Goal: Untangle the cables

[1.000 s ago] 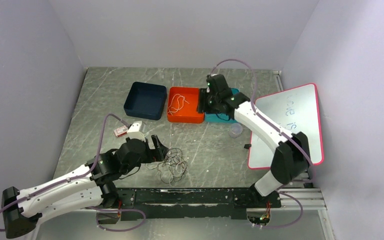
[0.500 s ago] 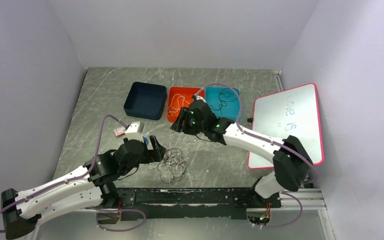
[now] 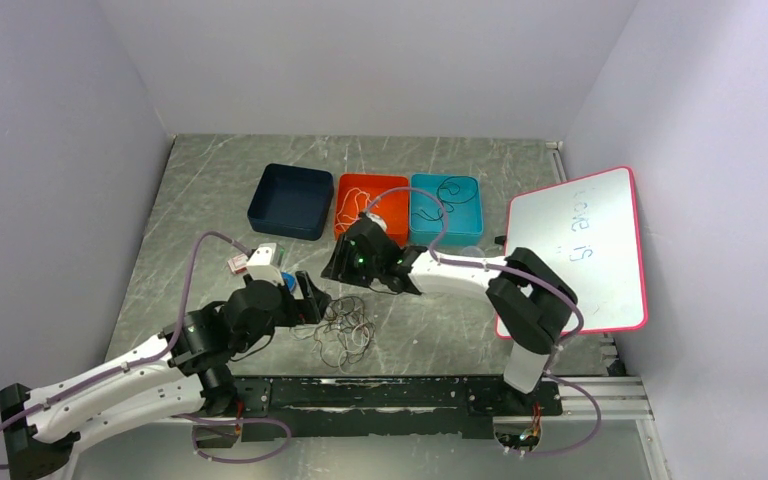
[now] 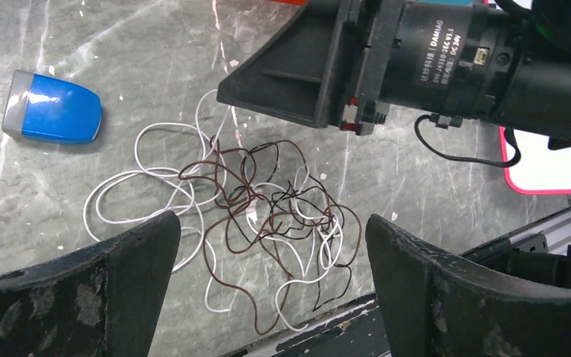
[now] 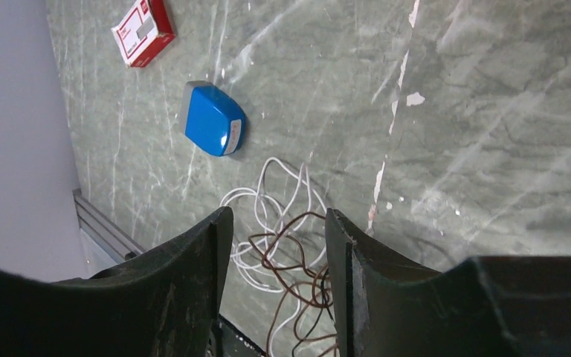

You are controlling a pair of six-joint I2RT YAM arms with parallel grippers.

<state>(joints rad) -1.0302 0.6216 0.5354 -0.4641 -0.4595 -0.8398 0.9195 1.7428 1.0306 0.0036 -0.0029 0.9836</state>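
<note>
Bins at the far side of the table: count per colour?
Navy bin: 1
Orange bin: 1
Teal bin: 1
Total: 3

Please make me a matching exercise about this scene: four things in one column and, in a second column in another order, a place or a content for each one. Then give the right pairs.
Things
1. orange bin
2. teal bin
3. whiteboard
4. tangle of cables

Descriptions
A. lies in a heap outside the bins
B. holds a white cable
C. is at the right side, with a pink frame
D. holds a dark cable

Pairs: 1-B, 2-D, 3-C, 4-A
</note>
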